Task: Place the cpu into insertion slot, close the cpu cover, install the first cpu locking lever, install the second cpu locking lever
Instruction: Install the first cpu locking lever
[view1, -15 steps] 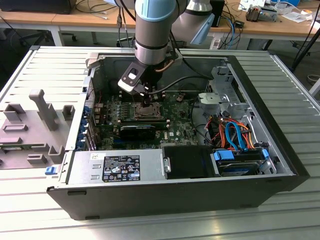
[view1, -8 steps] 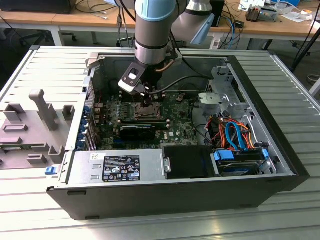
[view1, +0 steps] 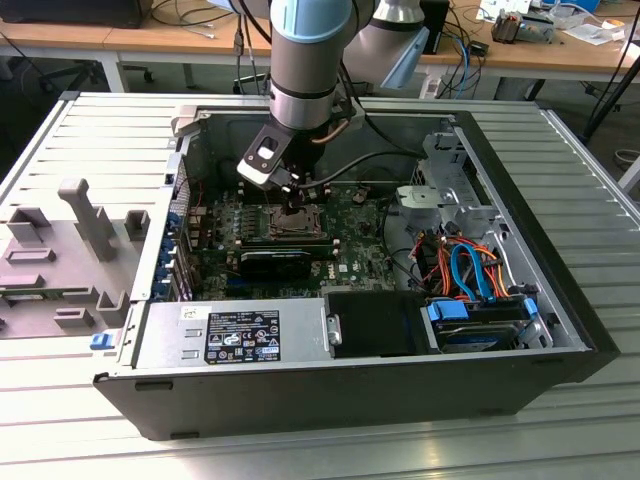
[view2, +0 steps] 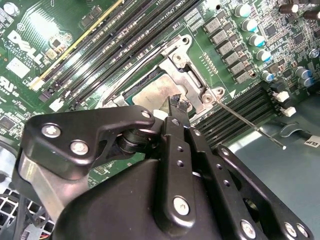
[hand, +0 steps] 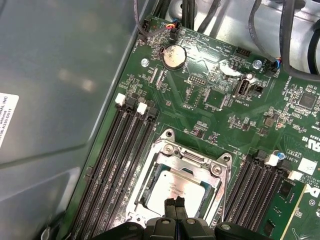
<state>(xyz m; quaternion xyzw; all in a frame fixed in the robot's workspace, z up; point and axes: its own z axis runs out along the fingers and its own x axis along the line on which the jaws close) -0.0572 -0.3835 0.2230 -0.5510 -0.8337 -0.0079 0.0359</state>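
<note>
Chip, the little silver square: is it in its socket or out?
In. The chip lies flat inside the socket, ringed by its metal frame, with the pincer right at it.

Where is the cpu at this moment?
In the first wrist view the cpu lies in the insertion slot, between two banks of long black slots, under the pincer.

In the second wrist view the black metal gripper (view2: 177, 106) hides part of the small silver-grey square cpu (view2: 152, 95) and one side of the silvery-framed insertion slot (view2: 190, 75). The first wrist view's edge cuts the slot off. In the exterior view the grey-and-blue robot arm (view1: 305, 80) overhangs the slot, and what sits inside it is too small to tell.
</note>
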